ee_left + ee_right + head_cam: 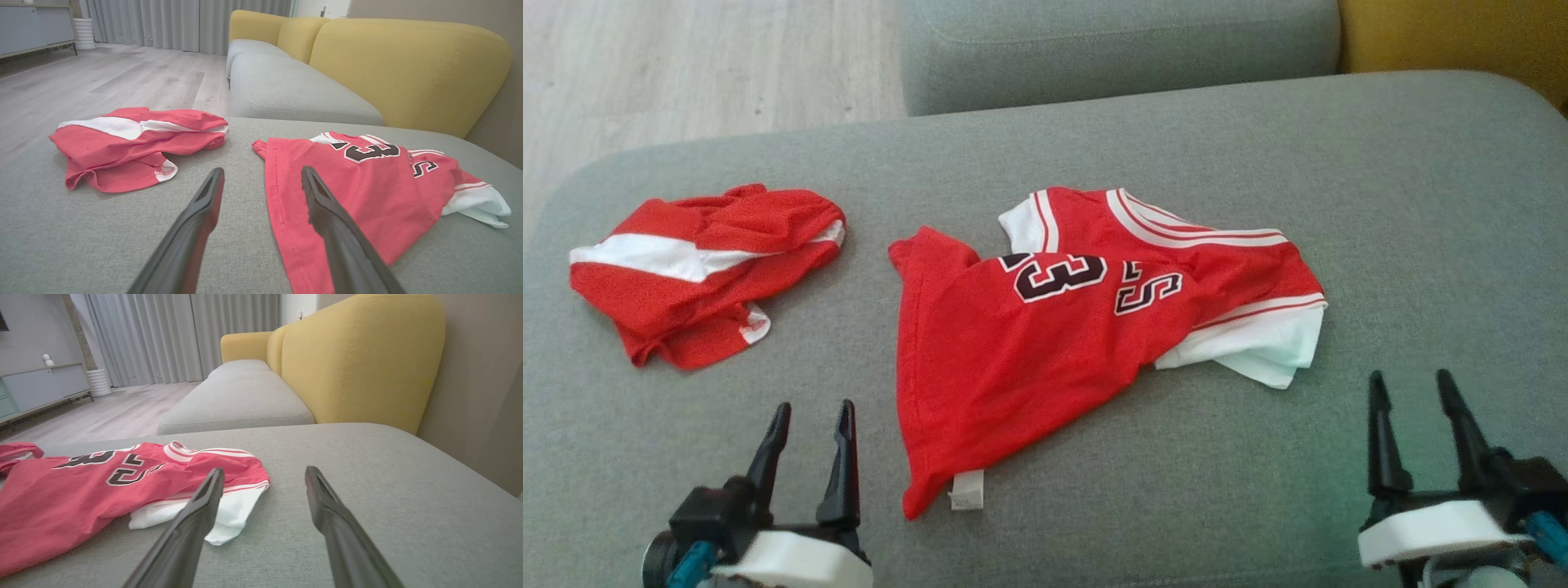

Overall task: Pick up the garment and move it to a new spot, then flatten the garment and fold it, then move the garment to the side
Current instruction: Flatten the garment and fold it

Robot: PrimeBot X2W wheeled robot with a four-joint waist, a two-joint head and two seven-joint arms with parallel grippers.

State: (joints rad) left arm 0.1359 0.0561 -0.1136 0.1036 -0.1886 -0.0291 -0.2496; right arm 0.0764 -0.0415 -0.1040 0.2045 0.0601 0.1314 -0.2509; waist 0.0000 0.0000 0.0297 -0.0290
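Observation:
A red jersey with white trim and dark numerals, the garment (1045,327) (359,192) (90,486), lies crumpled in the middle of the grey sofa cushion (1421,204). A white tag pokes out at its near hem. My left gripper (813,408) (261,175) hovers open at the near left, short of the jersey's left edge, with nothing between its fingers. My right gripper (1411,380) (263,473) stands open at the near right, just beyond the jersey's white sleeve, also holding nothing.
A second red and white garment (694,269) (130,147) lies bunched at the cushion's far left. Another grey seat (1119,49) and yellow backrests (359,355) lie beyond. Wooden floor (686,73) borders the cushion's left side.

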